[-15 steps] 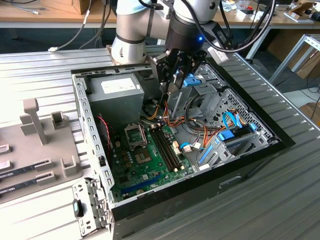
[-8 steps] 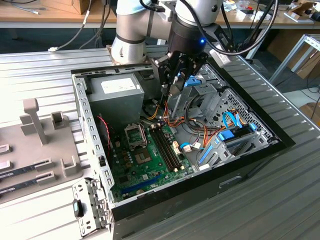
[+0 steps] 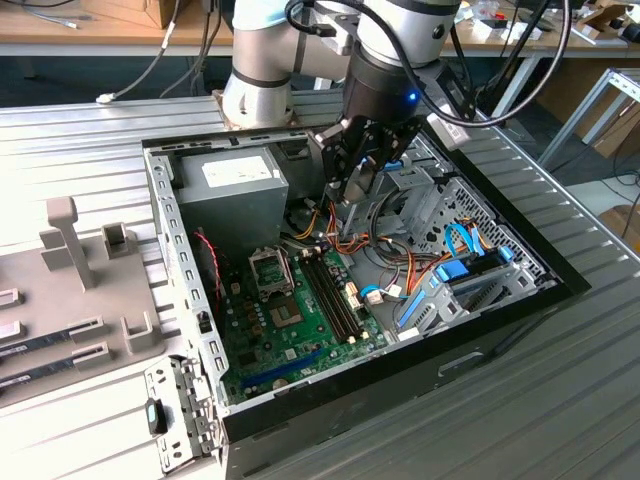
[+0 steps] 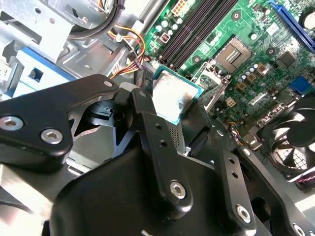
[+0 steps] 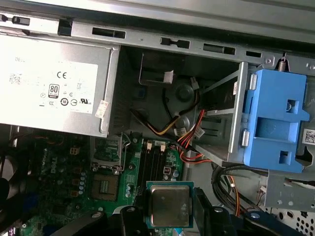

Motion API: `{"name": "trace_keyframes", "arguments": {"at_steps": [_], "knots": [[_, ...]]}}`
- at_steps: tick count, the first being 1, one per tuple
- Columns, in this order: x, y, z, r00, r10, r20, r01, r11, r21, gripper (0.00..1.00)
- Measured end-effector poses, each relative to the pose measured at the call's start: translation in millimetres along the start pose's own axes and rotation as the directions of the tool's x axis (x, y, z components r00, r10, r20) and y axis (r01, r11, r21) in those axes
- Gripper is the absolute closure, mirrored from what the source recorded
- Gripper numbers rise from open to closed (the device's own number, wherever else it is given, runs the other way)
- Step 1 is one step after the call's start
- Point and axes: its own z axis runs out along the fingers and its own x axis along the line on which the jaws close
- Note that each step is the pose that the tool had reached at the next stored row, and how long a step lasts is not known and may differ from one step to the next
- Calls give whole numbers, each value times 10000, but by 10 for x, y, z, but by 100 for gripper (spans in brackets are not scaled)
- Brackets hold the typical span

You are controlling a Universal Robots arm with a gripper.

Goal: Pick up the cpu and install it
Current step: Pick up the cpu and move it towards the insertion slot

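Silver-grey chip: the cpu, a small flat square with a thin green rim, is up in the air over the open metal computer case.
Grip state: the black gripper has its fingers clamped on the chip's opposite edges. The chip looks slightly canted to me in the second wrist view.
Where: in the exterior view the gripper hangs toward one o'clock from the empty black square socket on the green motherboard. It is well apart from the socket, above the orange-and-yellow cable bundle.
Risk one: I judge a tilted chip would land crooked and bend socket pins.
Risk two: the thin edge hold could slip and drop the chip onto the board.
Risk three: coming down from here could snag the cables or the long black memory slots.
Arm pose: the wrist points straight down. The arm reaches in from its silver base at twelve o'clock of the case.
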Motion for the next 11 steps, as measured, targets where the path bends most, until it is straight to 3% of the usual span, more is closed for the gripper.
{"name": "trace_keyframes", "arguments": {"at_steps": [11], "knots": [[11,-75,31,10000,0,0,0,10000,1,53]]}}
